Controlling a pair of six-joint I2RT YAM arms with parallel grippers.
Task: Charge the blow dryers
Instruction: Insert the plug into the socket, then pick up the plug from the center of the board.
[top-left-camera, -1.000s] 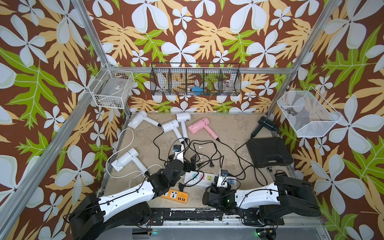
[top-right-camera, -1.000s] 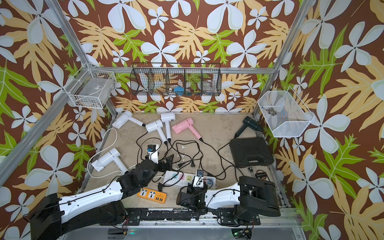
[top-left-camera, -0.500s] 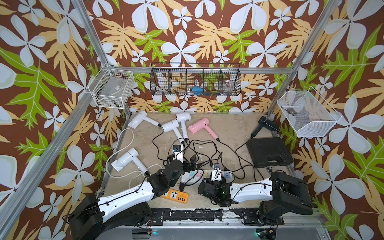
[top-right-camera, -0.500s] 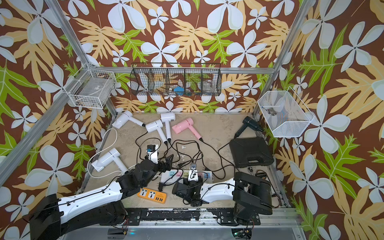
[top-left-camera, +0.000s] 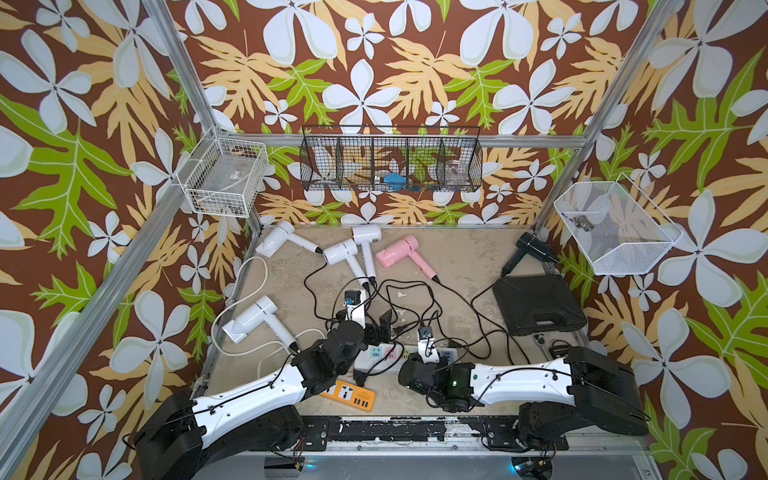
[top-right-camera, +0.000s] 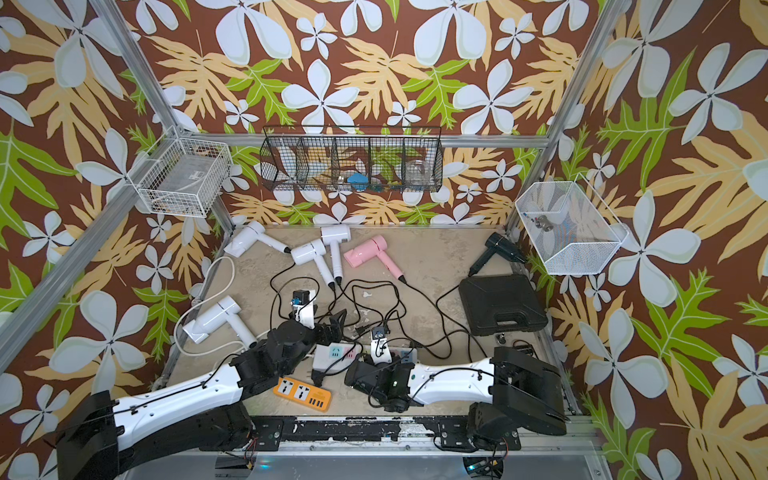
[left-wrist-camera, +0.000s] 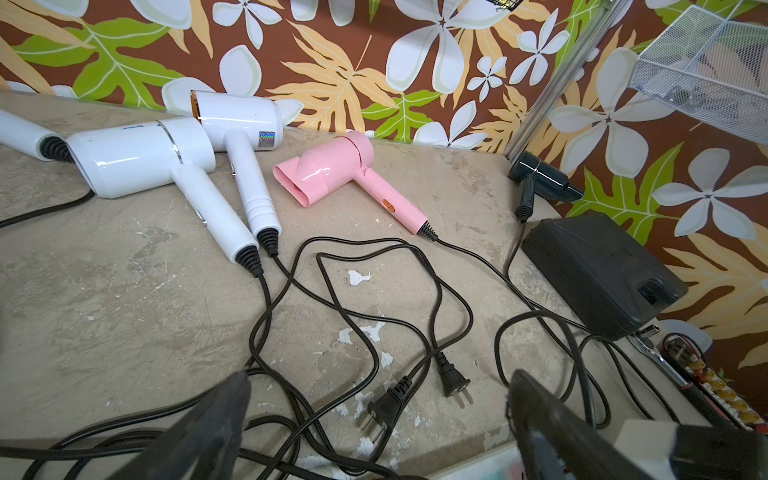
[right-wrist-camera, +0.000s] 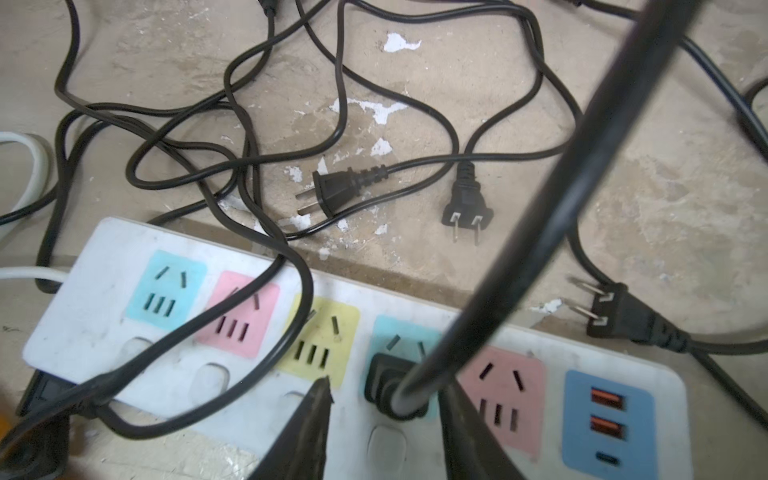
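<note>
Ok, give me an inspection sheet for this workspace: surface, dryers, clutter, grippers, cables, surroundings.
Surface: worn beige tabletop, paint chipped.
Job's things: four white dryers, pink dryer, black dryer lying down; one plug seated in the white power strip.
Clutter: black case, orange power strip.
Grippers: left gripper open, empty; right gripper open, jaws flanking the seated plug.
Cables: black cords tangled; at least three loose plugs.
Surroundings: three wire baskets on floral walls.

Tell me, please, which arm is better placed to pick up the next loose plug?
Probably the left. The left gripper is wide open with two loose plugs lying just ahead of it. The right gripper straddles the plug already seated in the white power strip, and must first back off.
</note>
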